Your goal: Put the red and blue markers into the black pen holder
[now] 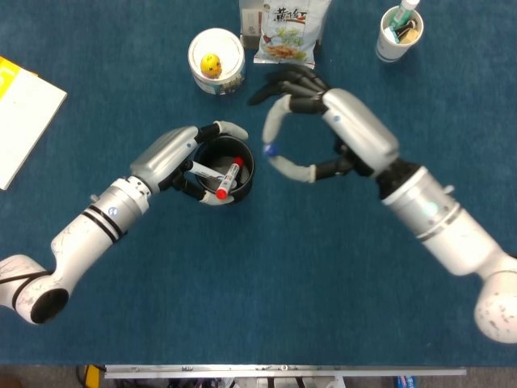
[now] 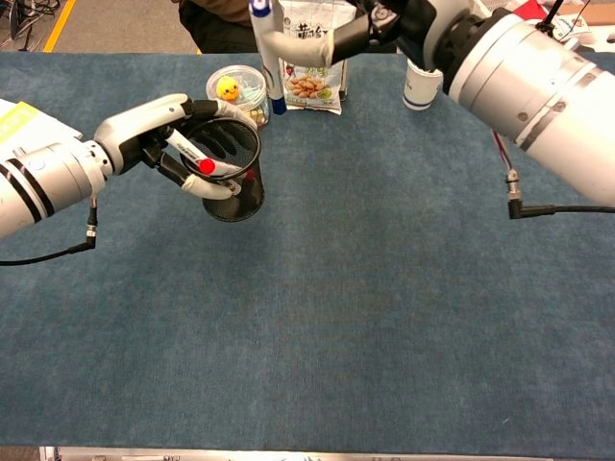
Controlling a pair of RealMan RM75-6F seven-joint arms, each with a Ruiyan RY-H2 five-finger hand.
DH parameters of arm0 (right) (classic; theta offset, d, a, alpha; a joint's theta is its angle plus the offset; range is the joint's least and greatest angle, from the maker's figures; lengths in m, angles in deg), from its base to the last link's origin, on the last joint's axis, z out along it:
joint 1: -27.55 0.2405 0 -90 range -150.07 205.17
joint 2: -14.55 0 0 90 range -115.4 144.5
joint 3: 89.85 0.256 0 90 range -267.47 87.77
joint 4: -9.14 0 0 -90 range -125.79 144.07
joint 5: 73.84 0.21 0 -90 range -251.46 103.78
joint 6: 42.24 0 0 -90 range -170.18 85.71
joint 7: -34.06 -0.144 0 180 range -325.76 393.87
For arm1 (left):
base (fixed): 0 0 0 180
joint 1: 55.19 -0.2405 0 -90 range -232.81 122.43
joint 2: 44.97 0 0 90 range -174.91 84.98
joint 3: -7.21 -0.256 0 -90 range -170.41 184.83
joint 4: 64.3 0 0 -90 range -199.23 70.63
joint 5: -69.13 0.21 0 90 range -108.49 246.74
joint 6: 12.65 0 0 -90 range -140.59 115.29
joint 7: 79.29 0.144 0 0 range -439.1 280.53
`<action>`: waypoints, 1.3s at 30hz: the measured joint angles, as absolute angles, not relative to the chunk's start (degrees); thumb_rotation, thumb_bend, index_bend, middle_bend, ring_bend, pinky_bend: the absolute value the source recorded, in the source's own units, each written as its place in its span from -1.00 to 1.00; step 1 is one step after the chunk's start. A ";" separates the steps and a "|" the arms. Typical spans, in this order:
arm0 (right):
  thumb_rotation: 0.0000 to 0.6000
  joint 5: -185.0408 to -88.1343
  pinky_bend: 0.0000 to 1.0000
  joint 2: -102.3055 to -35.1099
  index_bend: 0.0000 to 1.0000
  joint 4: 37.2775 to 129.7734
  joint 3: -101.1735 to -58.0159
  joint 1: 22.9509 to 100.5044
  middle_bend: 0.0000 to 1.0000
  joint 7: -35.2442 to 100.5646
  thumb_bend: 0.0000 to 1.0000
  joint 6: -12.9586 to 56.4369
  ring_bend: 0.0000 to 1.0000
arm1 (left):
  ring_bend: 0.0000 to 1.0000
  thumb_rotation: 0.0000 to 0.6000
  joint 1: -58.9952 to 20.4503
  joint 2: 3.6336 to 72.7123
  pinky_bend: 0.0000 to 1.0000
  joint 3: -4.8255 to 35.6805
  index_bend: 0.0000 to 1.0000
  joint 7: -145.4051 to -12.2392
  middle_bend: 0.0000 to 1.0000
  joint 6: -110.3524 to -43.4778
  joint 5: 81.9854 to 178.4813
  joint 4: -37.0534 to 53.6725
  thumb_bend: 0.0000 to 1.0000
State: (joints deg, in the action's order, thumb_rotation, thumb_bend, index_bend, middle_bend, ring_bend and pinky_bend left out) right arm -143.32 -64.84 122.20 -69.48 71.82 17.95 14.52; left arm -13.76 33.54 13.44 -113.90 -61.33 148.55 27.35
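The black pen holder [image 1: 239, 158] sits left of centre, and in the chest view the pen holder [image 2: 235, 187] leans. My left hand [image 1: 179, 152] hooks its fingers around the rim, with the red marker [image 1: 223, 179] resting inside the holder; the red marker [image 2: 190, 157] lies with its cap toward the front. My right hand [image 1: 329, 123] hovers just right of the holder. It grips the blue marker [image 2: 272, 82] upright, blue tip [image 1: 270, 149] down, beside the rim. In the chest view, the right hand [image 2: 384, 19] is cut off by the top edge.
Along the far edge stand a clear tub [image 1: 216, 58] with a yellow figure, a snack bag [image 1: 284, 32] and a white cup [image 1: 398, 36] of pens. A white and yellow book [image 1: 20, 113] lies at the far left.
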 measured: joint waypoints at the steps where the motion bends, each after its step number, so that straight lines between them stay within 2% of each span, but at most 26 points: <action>1: 1.00 -142.89 -0.90 -65.40 0.23 122.17 -69.26 72.17 -0.37 18.07 -0.29 14.47 -0.74 | -0.40 1.00 -13.67 33.65 -0.43 13.61 -0.51 -113.85 -0.39 -61.17 148.30 27.37 -0.77; 16: 1.00 -139.13 -0.90 -72.72 0.21 118.36 -67.88 76.04 -0.41 19.90 -0.29 13.97 -0.74 | -0.40 1.00 -12.84 33.46 -0.43 15.32 -0.51 -112.61 -0.39 -60.27 146.91 28.76 -0.77; 21: 1.00 -140.25 -0.97 -73.43 -0.03 116.95 -68.52 76.40 -0.52 20.26 -0.32 13.68 -0.82 | -0.40 1.00 -12.96 33.24 -0.43 15.47 -0.51 -112.71 -0.39 -60.37 146.89 28.81 -0.77; 29: 1.00 -142.07 -1.00 -74.22 -0.38 115.66 -69.34 76.64 -0.63 20.51 -0.55 13.62 -0.90 | -0.40 1.00 -13.08 32.88 -0.43 15.67 -0.51 -112.95 -0.39 -60.53 147.11 28.88 -0.77; 34: 1.00 -143.01 -1.00 -73.57 -0.45 115.51 -69.43 76.06 -0.65 21.28 -0.59 14.87 -0.91 | -0.40 1.00 -13.42 32.20 -0.43 15.53 -0.51 -113.08 -0.39 -60.82 147.44 28.93 -0.77; 39: 1.00 -144.90 -1.00 -69.95 -0.45 115.76 -70.30 73.85 -0.65 23.83 -0.59 17.46 -0.91 | -0.40 1.00 -14.23 30.93 -0.43 14.67 -0.51 -113.55 -0.39 -61.32 148.45 28.63 -0.77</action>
State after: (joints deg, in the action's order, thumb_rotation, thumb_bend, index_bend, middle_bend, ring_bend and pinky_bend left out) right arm -144.90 -69.95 115.76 -70.30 73.85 23.83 17.46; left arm -14.23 30.93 14.67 -113.55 -61.32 148.45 28.63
